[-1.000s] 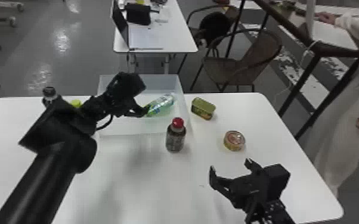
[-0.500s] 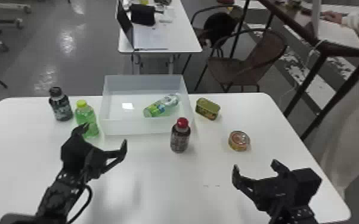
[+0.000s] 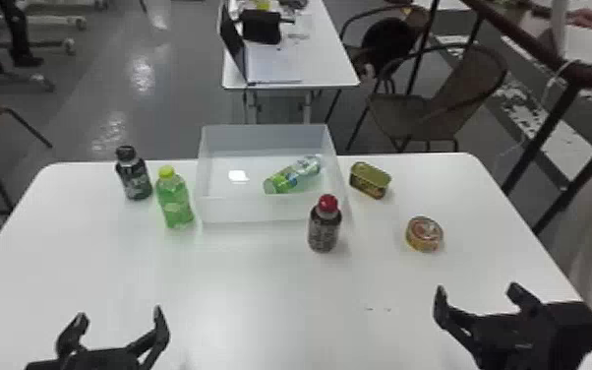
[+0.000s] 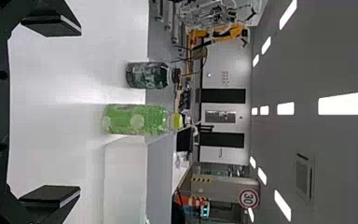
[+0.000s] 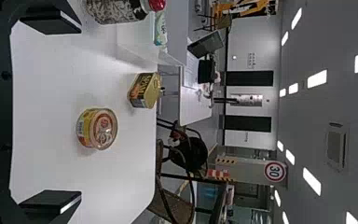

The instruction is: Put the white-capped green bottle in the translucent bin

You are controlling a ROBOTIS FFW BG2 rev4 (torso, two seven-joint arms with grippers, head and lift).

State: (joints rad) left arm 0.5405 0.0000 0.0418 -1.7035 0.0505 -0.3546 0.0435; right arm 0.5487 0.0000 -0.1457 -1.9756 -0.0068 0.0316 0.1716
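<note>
My left gripper (image 3: 120, 311) is above the near edge of the worktop (image 3: 241, 305), toward its left, fingers spread; my right gripper (image 3: 477, 287) is over the near right corner, fingers also apart. The translucent bin (image 3: 265, 135) sits at the middle of the far edge, the white-capped green bottle (image 3: 292, 174) lying in it. Left of it, toward the far left corner, stand a yellow-capped bottle (image 3: 176, 204) and a black-capped bottle (image 3: 134, 177). A red-capped bottle (image 3: 324, 230) stands by the bin's near right corner. An oblong tin (image 3: 369, 180) and a round tin (image 3: 424, 234) sit toward the right edge.
</note>
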